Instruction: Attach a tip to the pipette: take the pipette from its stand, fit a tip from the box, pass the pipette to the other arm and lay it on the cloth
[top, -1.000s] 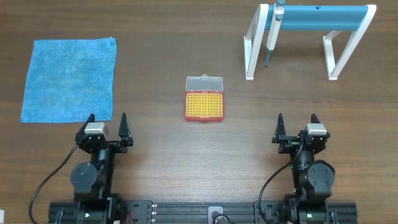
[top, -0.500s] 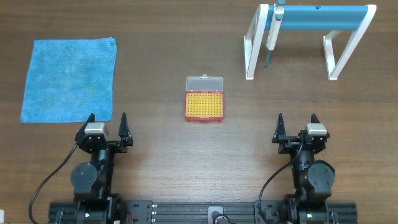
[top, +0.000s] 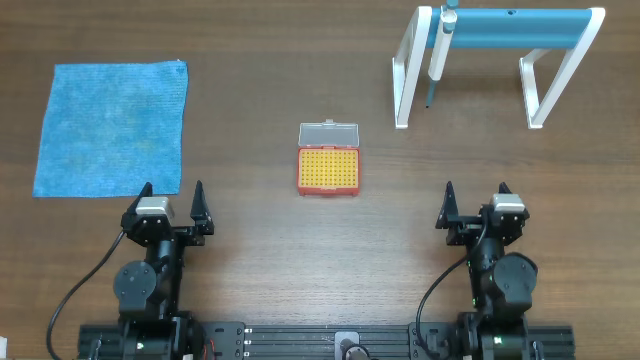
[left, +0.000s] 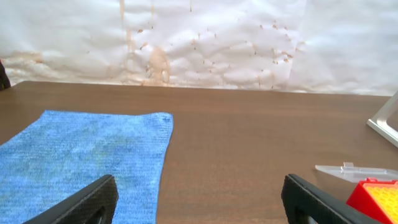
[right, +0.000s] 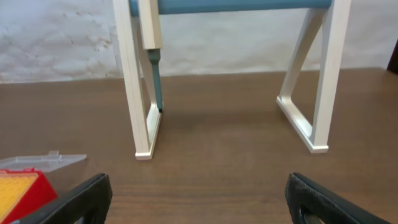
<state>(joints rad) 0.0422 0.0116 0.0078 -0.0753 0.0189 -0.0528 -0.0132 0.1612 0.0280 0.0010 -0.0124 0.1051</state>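
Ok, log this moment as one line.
pipette hanging on stand | tip box lid open | cloth flat | left tool open | right tool open

Matt wood-grain table (top: 250, 80), fuzzy woven cloth (top: 112, 128), glossy plastic tip box (top: 328, 170), smooth stand (top: 515, 30)

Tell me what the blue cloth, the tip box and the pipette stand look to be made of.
Blue cloth: matte textile, probably microfibre; a fine grain and soft, uneven edges show.
Tip box: hard plastic, with a shiny red base and a clear lid folded open.
Pipette stand: smooth white legs with a slight sheen, painted metal or plastic, I cannot tell which; the blue crossbar looks alike.
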